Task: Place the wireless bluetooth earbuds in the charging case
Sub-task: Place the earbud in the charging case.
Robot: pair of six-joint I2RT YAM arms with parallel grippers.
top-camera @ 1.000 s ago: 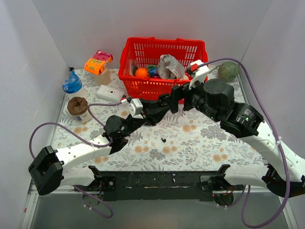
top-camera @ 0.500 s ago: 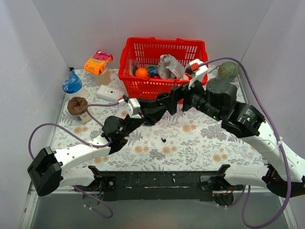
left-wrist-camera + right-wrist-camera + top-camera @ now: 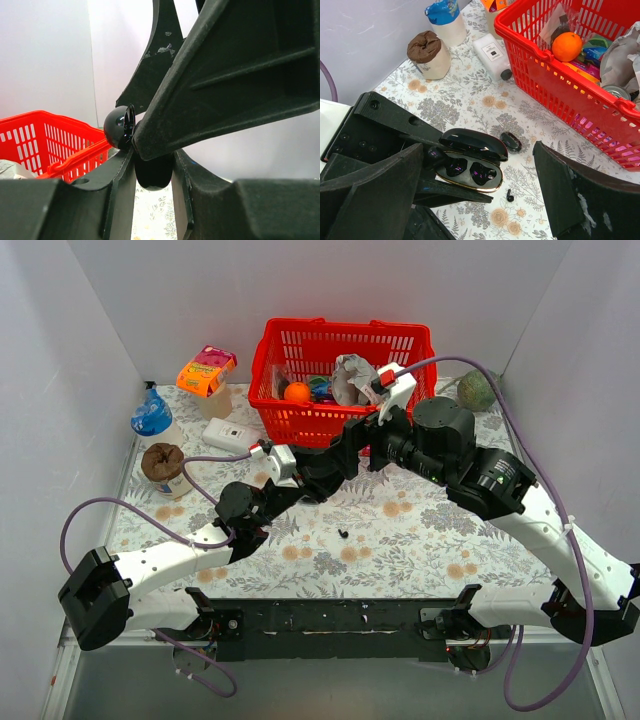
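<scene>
While looking down over the floral table (image 3: 420, 540), finds both arms reaching in from the near edge and meeting above its middle. Behind them, near the back wall, a red basket (image 3: 300, 420) packed with an orange, a crumpled wrapper and other odds. Off to the left, a blue-capped bottle (image 3: 152, 418), a brown-topped cup (image 3: 163, 468) and a white rectangular box (image 3: 232, 434). Nearer in, the right gripper (image 3: 478, 146): spread wide, gripping nothing, hanging just over the charging case (image 3: 470, 170). Below it, the left gripper (image 3: 152, 175): closed onto the charging case, pinching the lower shell between both fingers, above the cloth. Lid hinged up and back, two wells facing the right wrist camera, glossy with purple glints; contents of the wells impossible to tell. On the cloth just beside the case, toward the basket, a glossy black oval lying loose. Nearer the right wrist camera, a tiny black bit (image 3: 509, 195), too small to make out.
</scene>
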